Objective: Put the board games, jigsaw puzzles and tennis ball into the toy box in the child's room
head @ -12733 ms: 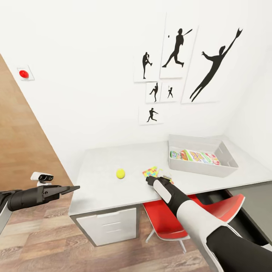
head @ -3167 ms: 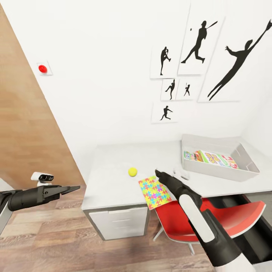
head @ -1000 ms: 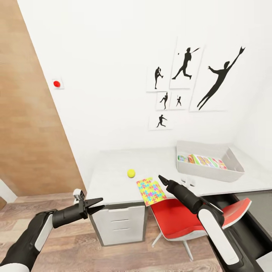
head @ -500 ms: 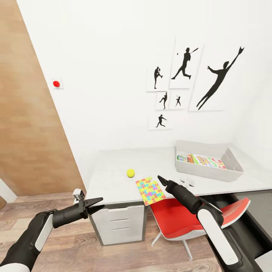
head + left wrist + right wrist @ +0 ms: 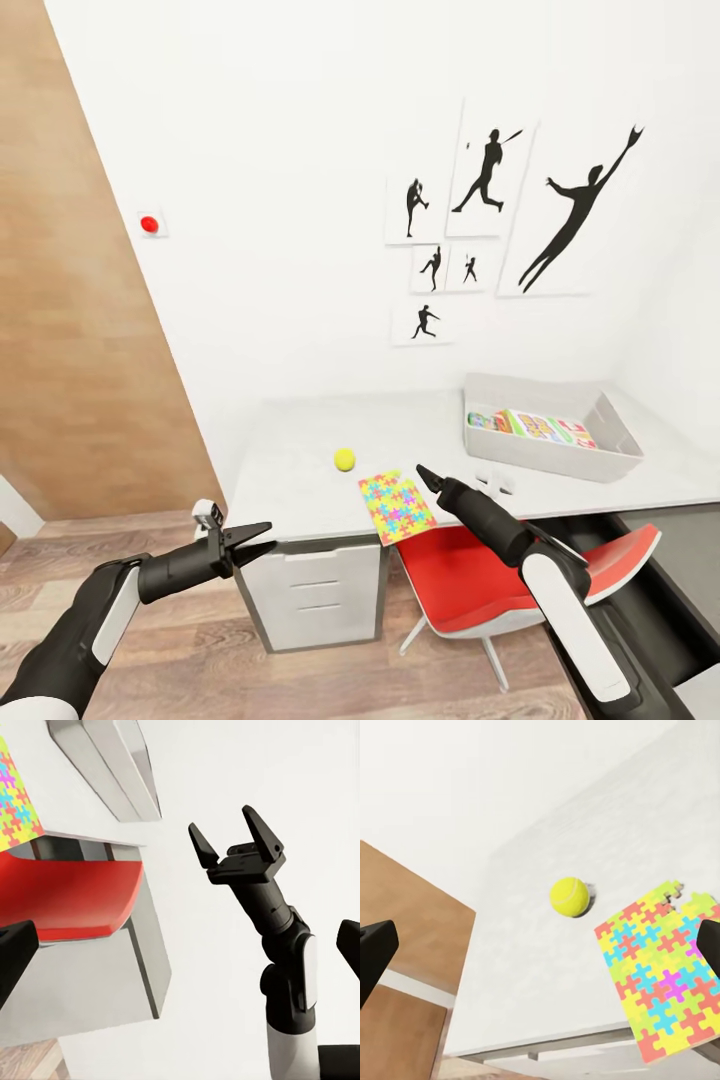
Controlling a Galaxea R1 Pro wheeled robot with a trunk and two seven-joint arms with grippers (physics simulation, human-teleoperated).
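One white bench (image 5: pixel 300 470) carries a grey toy box (image 5: pixel 610 425) at 3 o'clock, a colourful puzzle (image 5: pixel 397 506) overhanging its front edge, and a tennis ball (image 5: pixel 344 459) beside it. Right gripper (image 5: pixel 424 474) and left gripper (image 5: pixel 256 538) both have fingers apart, empty.

No lettering can be read anywhere in the room: the box lids in the toy box (image 5: pixel 545 432) carry bright print too small to make out (perhaps titles), and the wall posters (image 5: pixel 490 205) bear only black silhouettes of ballplayers.
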